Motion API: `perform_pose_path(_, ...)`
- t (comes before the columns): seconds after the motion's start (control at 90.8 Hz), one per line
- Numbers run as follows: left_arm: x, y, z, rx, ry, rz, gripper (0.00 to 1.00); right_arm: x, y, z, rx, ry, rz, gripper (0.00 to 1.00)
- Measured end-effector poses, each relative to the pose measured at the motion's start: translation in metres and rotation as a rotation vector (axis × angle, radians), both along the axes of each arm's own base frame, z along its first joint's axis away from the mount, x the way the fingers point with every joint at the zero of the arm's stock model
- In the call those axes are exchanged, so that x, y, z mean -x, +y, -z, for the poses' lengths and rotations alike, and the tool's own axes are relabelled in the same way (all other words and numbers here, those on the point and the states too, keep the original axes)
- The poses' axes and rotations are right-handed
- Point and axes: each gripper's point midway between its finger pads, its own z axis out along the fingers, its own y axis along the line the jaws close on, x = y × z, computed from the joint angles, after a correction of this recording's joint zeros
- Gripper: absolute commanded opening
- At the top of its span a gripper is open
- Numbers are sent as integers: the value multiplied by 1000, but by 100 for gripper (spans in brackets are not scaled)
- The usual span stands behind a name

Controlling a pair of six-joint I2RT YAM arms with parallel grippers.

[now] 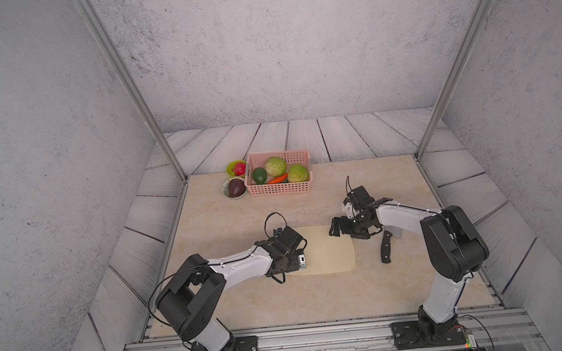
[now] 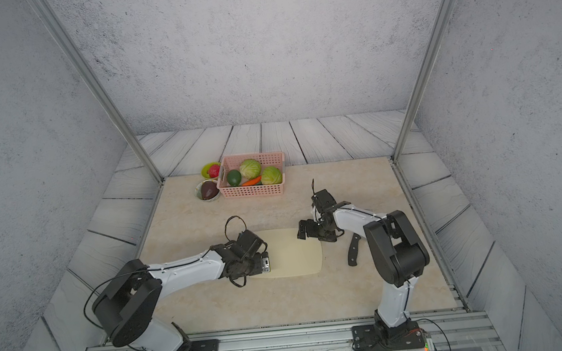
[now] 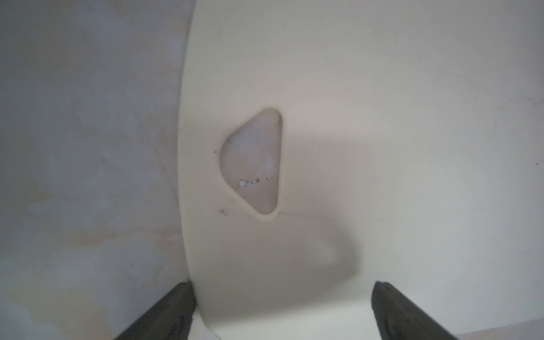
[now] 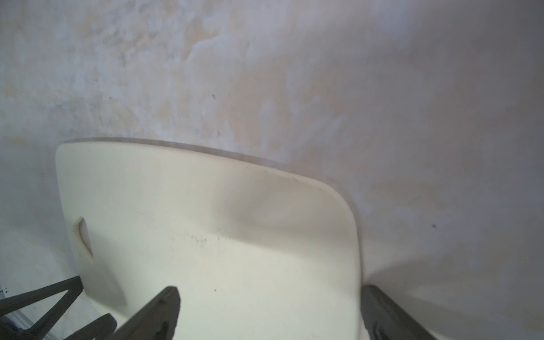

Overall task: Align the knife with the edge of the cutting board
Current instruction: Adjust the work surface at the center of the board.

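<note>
Left wrist view: left gripper (image 3: 282, 290) is spread wide and empty, hanging over the holed short end of the cutting board (image 3: 382, 117). One finger (image 3: 167, 312) sits past that edge over the bare tabletop (image 3: 88, 147), and its mate is over the board. It looks placed to bracket the edge, probably to steady or nudge the board. Contact can't be told.

Right wrist view: right gripper (image 4: 270, 294) is also wide open, with nothing in it. It straddles the board's opposite short end, one finger over the board and the other just off it. The knife is not in this view.

Both top views: the knife (image 1: 386, 248) lies flat just beside the board's short end away from the hole, with a gap between them. Its blade is partly under the right arm. It runs roughly along that edge, slightly skewed, so I judge the alignment not yet done. Neither gripper touches it.

Containers, well beyond the board's far long edge:
- The pink basket (image 1: 279, 190) holds two cabbages (image 1: 275, 165), a green avocado (image 1: 259, 175) and a carrot (image 1: 278, 179).
- Just beside the basket, a green bowl (image 1: 230, 167) holds something red.
- A second bowl (image 1: 225, 188) holds a dark brown fruit.
</note>
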Motion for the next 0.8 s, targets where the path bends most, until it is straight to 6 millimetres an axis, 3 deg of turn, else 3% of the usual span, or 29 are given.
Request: perform_pose_path(0.804,-8,2,0,37,125,-42,98,-17,7,-1,-13,-15,18,99)
